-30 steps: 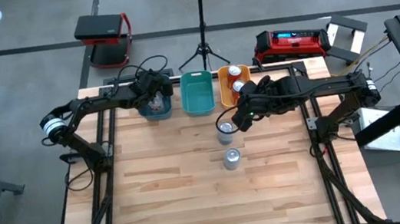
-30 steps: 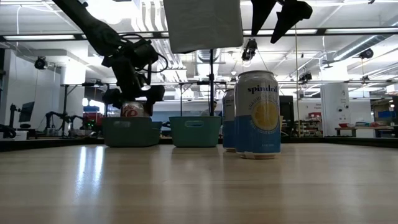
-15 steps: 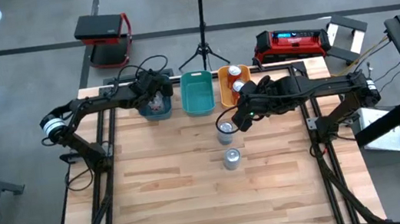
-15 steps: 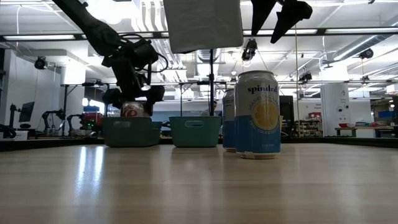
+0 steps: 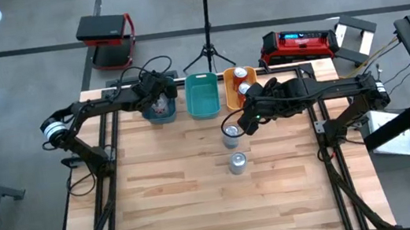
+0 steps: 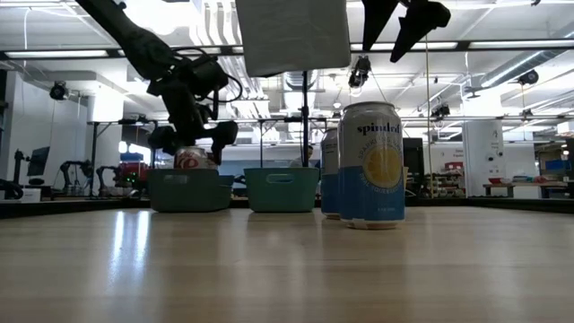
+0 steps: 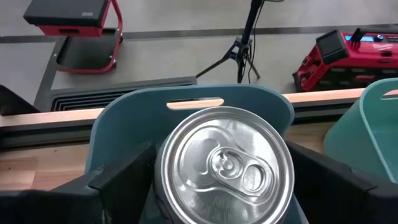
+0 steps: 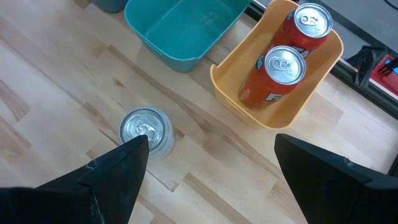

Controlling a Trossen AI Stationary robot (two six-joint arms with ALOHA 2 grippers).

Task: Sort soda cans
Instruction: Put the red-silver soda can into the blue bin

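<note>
My left gripper [image 7: 217,180] hangs over the dark teal bin [image 7: 124,118], jaws wide around a can [image 7: 227,165] standing inside. My right gripper [image 8: 208,180] hovers spread and empty above a silver can [image 8: 144,129] on the table [image 8: 50,68].

— Where are your grippers?
— My left gripper [image 5: 158,102] sits over the blue bin [image 5: 159,115] at eleven o'clock; my right gripper [image 5: 247,120] hovers just beside a silver can [image 5: 230,133] near centre.

Wood table [image 5: 167,191]: 3 bins [image 5: 203,99] at far edge, 2 cans [image 5: 237,162] standing mid-table.
</note>
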